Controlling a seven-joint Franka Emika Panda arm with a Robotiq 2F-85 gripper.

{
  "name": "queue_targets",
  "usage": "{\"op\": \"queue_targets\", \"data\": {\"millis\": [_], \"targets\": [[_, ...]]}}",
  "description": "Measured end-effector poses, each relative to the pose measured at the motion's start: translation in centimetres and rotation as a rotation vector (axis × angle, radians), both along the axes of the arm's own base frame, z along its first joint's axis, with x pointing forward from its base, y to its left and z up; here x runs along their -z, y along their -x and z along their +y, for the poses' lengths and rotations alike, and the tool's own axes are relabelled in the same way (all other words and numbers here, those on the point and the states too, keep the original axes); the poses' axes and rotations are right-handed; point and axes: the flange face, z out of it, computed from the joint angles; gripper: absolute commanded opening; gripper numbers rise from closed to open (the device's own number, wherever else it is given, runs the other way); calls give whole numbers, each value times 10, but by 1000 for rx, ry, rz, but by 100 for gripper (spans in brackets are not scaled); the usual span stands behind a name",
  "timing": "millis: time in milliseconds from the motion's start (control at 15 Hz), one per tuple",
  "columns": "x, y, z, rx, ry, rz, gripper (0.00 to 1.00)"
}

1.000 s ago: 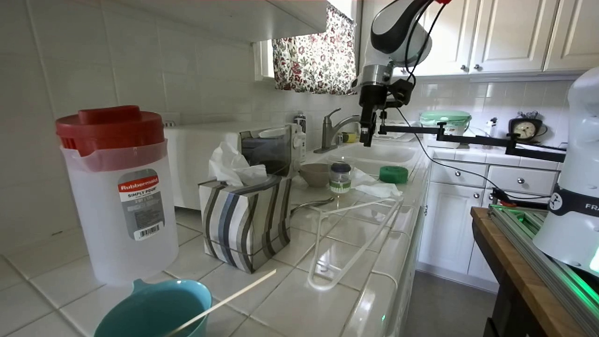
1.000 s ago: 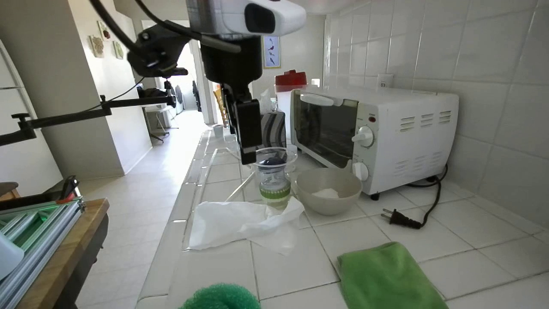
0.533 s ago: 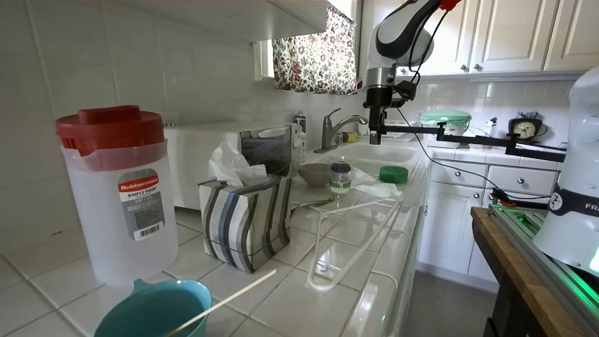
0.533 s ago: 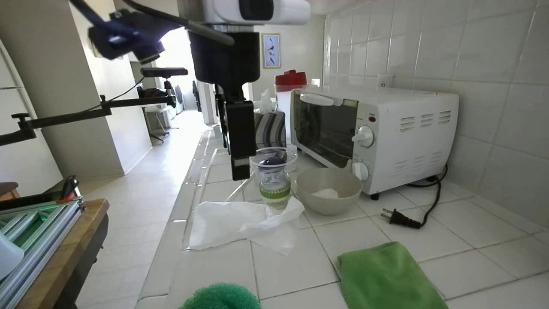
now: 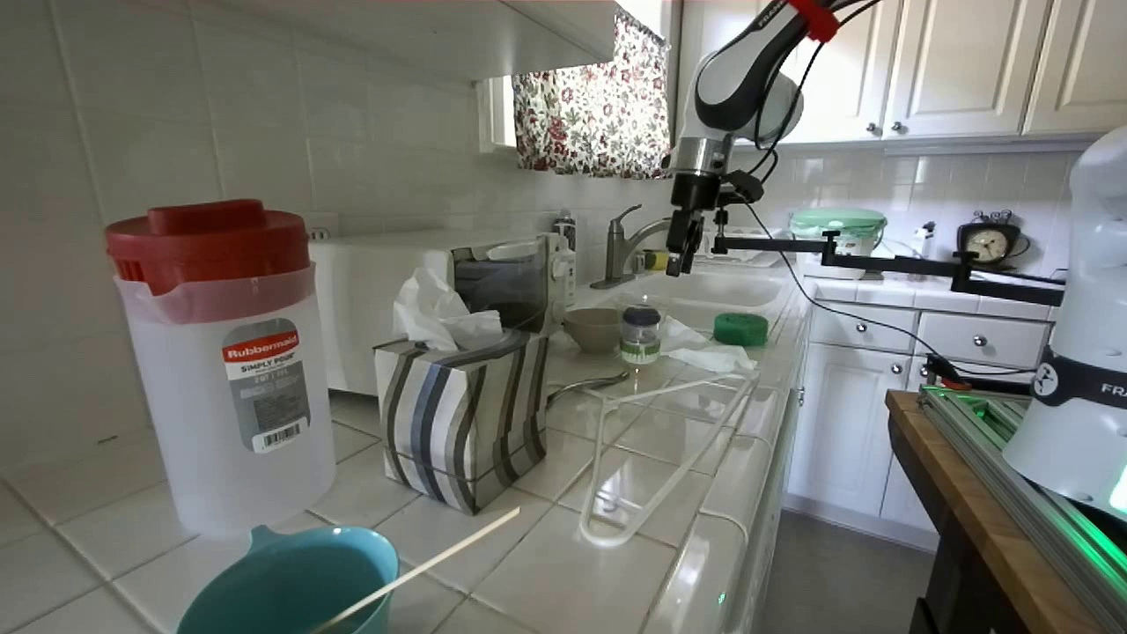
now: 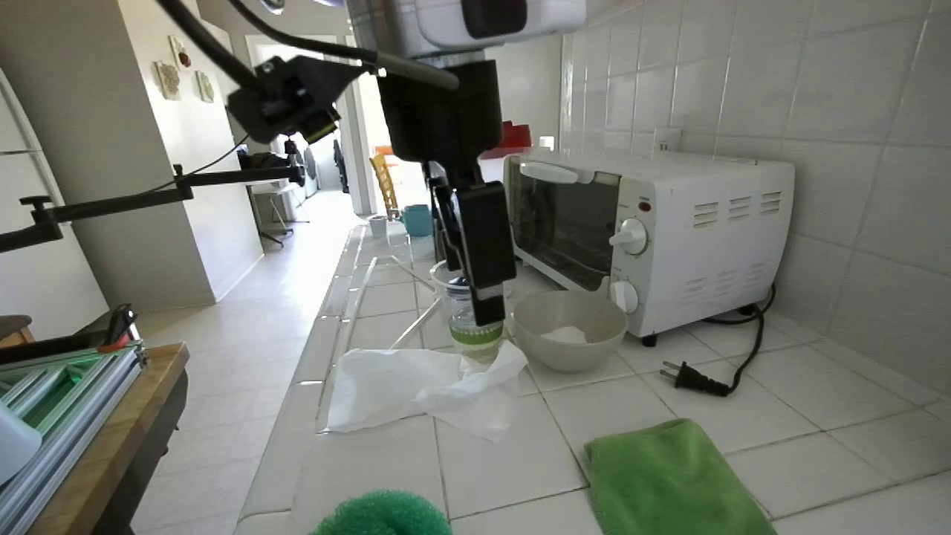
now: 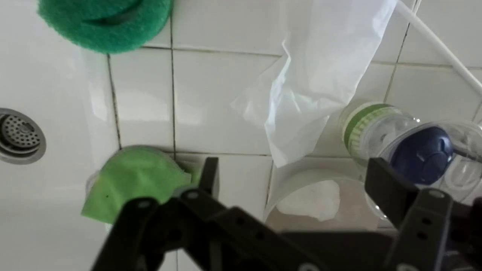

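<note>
My gripper is open and empty in the wrist view [image 7: 293, 169], its black fingers wide apart. It hangs above the counter in both exterior views [image 5: 678, 266] [image 6: 469, 316]. Below and between the fingers in the wrist view is a beige bowl [image 7: 357, 205] with a white piece [image 7: 312, 199] in it; the bowl also shows in both exterior views [image 5: 588, 335] [image 6: 565, 358]. By the right finger is a clear jar with a dark blue lid [image 7: 421, 154] and a green band [image 6: 475, 334]. A crumpled white sheet [image 7: 320, 64] lies beside them.
A green cloth [image 6: 672, 475] and green scrubber [image 6: 383, 513] lie near the sink [image 5: 704, 286]. A white toaster oven [image 6: 713, 223] stands behind the bowl. Tissue box [image 5: 467, 423], pitcher [image 5: 238, 379], teal cup [image 5: 290, 581] and white triangular frame [image 5: 607, 539] are along the counter. A black camera arm [image 5: 880, 262] juts out.
The gripper first shifted away, then swung back toward the toaster oven and tilted, now passing in front of the jar in an exterior view. The counter items have not moved.
</note>
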Motion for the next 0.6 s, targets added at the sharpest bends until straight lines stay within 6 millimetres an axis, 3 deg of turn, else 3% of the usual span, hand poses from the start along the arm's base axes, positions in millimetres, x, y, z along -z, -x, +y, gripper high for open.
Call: {"op": "queue_targets", "data": {"millis": [600], "targets": [[11,-33,20,42,-57,-53,100]]}}
